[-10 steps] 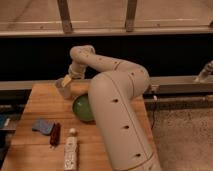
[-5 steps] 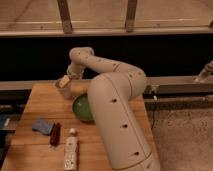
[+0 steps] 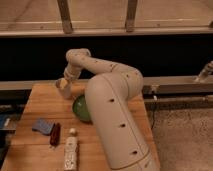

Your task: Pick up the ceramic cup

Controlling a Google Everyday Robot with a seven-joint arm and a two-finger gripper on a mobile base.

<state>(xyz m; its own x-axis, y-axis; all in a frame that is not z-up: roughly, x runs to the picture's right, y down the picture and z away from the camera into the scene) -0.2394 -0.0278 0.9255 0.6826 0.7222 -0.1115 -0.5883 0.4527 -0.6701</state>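
The ceramic cup (image 3: 66,91) is a small whitish-beige cup near the back left of the wooden table (image 3: 35,102). Little of it is covered by the gripper. The gripper (image 3: 63,85) hangs from the large white arm (image 3: 112,110) and has come down right at the cup from above. I cannot make out whether it touches the cup. The arm bends back from the lower right over the table's right half.
A wide green bowl (image 3: 80,108) sits just right of the cup, partly behind the arm. Near the front lie a blue object (image 3: 42,126), a dark red object (image 3: 55,134) and a white bottle (image 3: 71,151). A dark wall and rail run behind the table.
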